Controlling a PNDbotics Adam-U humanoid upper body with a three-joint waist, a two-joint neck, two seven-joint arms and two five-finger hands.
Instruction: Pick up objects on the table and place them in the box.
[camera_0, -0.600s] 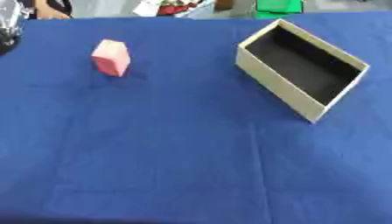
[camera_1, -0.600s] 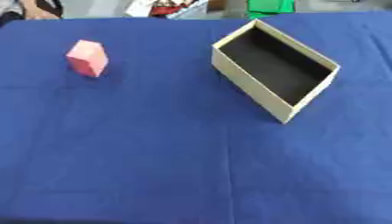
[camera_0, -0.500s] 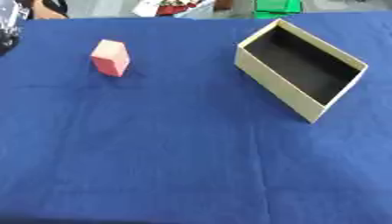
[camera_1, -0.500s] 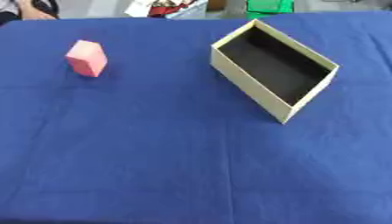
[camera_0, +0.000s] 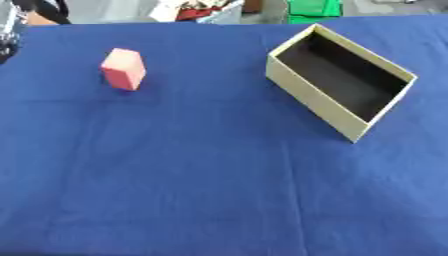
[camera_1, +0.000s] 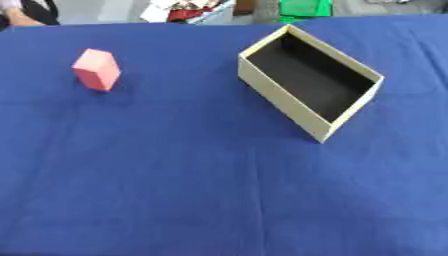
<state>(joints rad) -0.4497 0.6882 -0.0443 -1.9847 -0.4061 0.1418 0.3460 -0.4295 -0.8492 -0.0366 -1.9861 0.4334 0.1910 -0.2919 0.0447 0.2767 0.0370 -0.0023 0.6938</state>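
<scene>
Pink rectangular block (camera_0: 123, 69): in the left eye view it stands upright on the far left of the blue cloth-covered worktop (camera_0: 201, 175), well apart from the open beige cardboard box with a dark inside (camera_0: 339, 80), which sits askew at the far right. In the right eye view both lie the same way. Neither bears legible writing. Of the hands, only part of the left one shows, so their state cannot be told.
</scene>
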